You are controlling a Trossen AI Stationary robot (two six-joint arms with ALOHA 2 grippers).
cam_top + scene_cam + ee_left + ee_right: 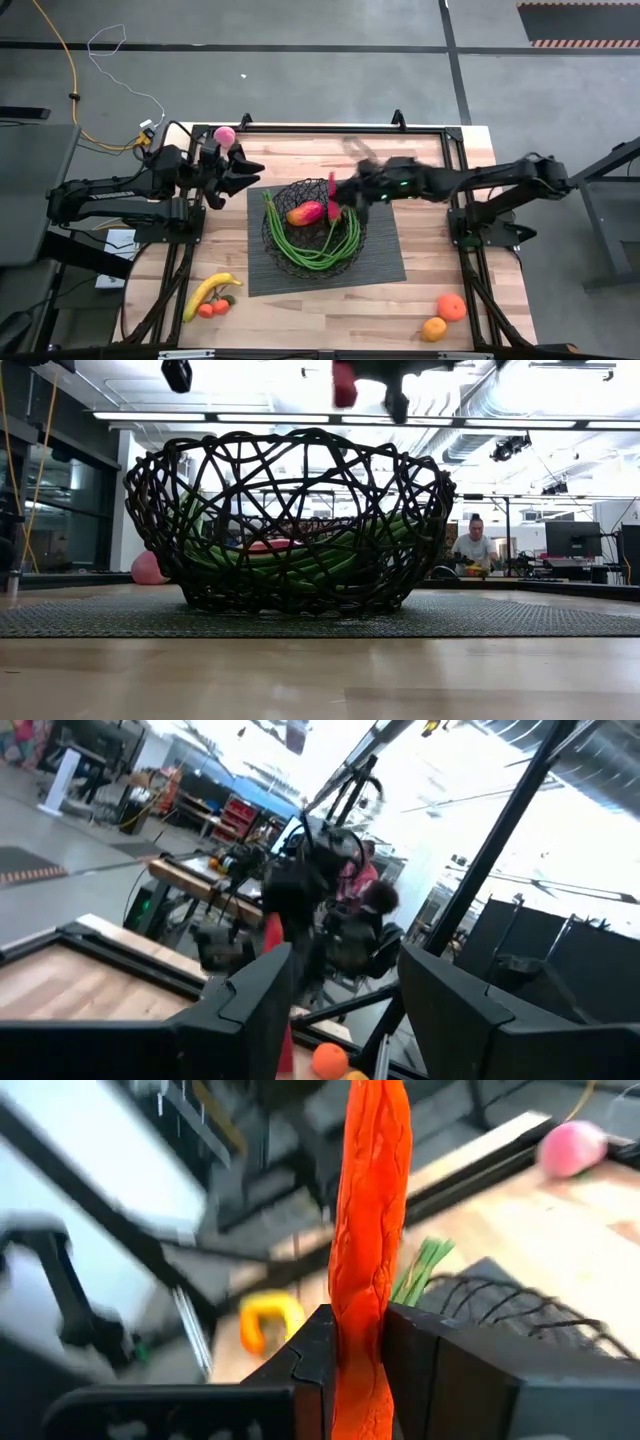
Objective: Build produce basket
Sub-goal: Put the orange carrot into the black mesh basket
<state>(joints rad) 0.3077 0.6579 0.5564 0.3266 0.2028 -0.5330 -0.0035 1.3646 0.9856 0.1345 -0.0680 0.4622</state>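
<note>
Chili [368,1260] partly hidden between fingers [300,1370]

Grey floor [300,80] with a yellow cable [60,50] beyond the worktop's far edge; ceiling strip lights [250,417] glow over distant desks [560,582]

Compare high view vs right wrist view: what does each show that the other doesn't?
Only the high view: the mango inside the basket, two oranges and small tomatoes on the table, and the left gripper waiting empty near the table's far-left edge.

Only the right wrist view: the right gripper's fingers pinching the red chili upright at close range.

Both: chili, green beans, basket rim, pink ball, banana.
</note>
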